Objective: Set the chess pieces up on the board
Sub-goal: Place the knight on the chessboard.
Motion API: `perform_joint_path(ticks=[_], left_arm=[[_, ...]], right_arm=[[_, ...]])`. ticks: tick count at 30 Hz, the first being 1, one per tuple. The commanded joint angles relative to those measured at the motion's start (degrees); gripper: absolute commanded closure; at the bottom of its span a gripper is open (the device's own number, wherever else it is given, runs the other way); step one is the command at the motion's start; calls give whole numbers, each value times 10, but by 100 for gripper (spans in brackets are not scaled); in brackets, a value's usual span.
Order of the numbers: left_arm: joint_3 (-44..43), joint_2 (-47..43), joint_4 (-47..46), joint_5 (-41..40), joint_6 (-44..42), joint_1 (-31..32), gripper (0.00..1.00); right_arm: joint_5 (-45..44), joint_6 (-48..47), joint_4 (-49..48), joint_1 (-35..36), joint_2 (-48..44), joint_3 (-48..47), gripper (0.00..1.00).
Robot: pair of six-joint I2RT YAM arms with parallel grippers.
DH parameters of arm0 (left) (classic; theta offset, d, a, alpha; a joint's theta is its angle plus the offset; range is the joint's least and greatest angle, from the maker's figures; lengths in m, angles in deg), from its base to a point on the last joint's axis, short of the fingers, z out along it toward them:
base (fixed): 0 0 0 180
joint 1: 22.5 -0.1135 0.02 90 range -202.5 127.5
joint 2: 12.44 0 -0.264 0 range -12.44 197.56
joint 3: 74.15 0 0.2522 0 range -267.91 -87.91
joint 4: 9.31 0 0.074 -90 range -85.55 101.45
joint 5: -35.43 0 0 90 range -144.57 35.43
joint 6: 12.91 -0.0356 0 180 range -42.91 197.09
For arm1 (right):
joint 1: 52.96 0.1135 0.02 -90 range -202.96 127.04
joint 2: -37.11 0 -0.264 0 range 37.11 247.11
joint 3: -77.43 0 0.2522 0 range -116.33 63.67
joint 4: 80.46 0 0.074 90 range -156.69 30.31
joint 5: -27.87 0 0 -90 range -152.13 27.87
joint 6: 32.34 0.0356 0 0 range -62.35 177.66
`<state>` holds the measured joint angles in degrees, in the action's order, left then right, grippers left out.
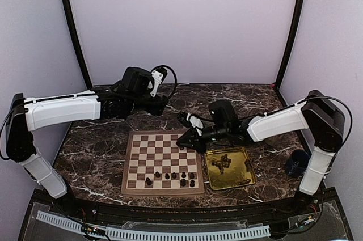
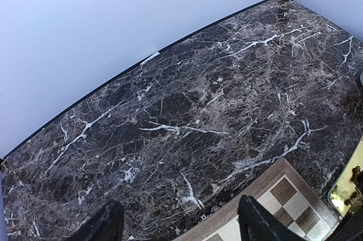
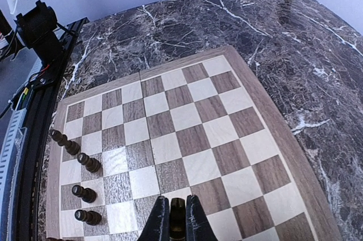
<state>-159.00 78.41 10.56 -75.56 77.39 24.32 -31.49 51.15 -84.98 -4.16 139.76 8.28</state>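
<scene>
The wooden chessboard [image 1: 153,144] lies at the table's middle front. Several dark chess pieces [image 1: 174,176] stand in its two nearest rows. More pieces [image 1: 221,163] lie in the gold tray [image 1: 241,176]. My right gripper [image 1: 184,141] hovers over the board's right edge, shut on a dark chess piece [image 3: 177,218] held above the board [image 3: 187,116]. Several pieces [image 3: 85,164] stand along the board's left side in the right wrist view. My left gripper [image 1: 163,106] is open and empty over bare marble behind the board; the board's corner [image 2: 283,195] shows to the right of its fingers in the left wrist view.
The gold tray sits just right of the board, and its edge shows in the left wrist view [image 2: 347,187]. A dark blue object [image 1: 296,163] sits by the right arm's base. Marble tabletop [image 2: 187,105] runs back to the white walls.
</scene>
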Motion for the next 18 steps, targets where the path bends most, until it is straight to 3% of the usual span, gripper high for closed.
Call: perform_joint_path(ticks=[1,10,18], left_arm=[[6,-15,6,1,11,-1,29],[33,-20,7,15,19,-1,29],[22,-11,74,50,10,-1,30]], right_arm=[[-26,15,-69,15,21,17,94],[-37,21,-54,18,46,-3,74],[-6,27,39,-24,-24,-34,68]])
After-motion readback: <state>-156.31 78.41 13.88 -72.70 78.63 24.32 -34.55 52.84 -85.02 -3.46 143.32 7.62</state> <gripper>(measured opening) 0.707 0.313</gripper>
